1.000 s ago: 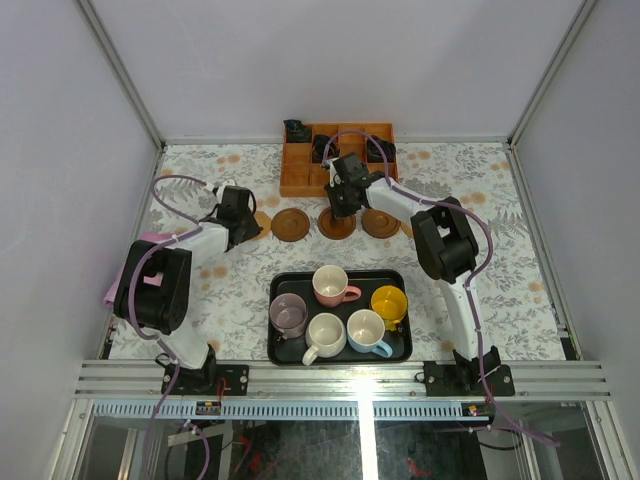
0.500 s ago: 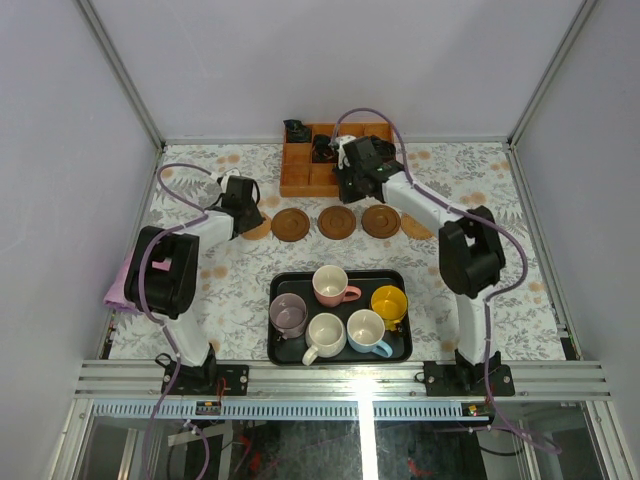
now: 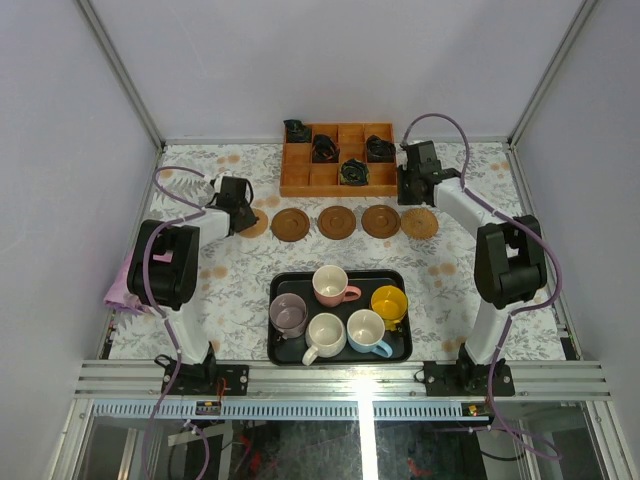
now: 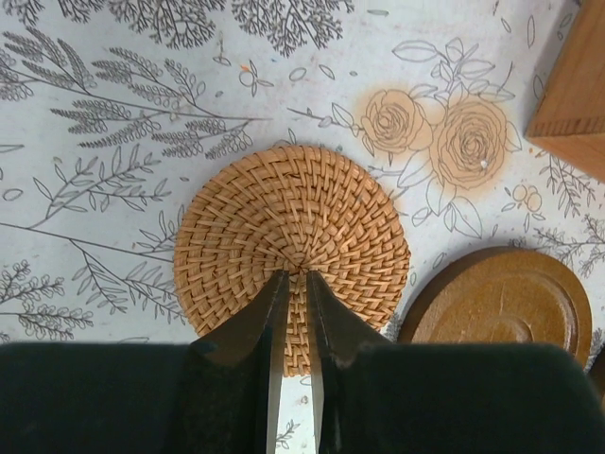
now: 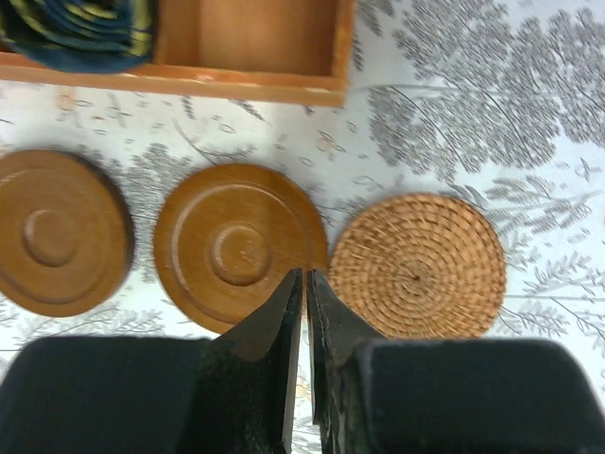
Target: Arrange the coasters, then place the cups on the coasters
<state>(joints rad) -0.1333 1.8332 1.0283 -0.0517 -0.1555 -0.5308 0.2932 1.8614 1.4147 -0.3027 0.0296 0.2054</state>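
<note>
While arms [image 3: 455, 200] stretch forward, left claw [image 4: 293, 276], right claw [image 5: 304, 274] — closed above coasters [image 3: 338, 221].

Bright, even light from above leaves only faint soft shadows beside the cups [image 3: 330, 284] on the counter [image 3: 470, 290], a white glare streak crosses the near rail [image 3: 300, 378], and the left tool [image 4: 291, 279] and right tool [image 5: 304, 276] loom dark and soft-edged in otherwise sharp wrist views.

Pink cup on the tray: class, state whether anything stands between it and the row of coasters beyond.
Nothing visible does. The pink cup sits at the far edge of the tray, and only bare flowered tablecloth lies between it and the coasters.
</note>
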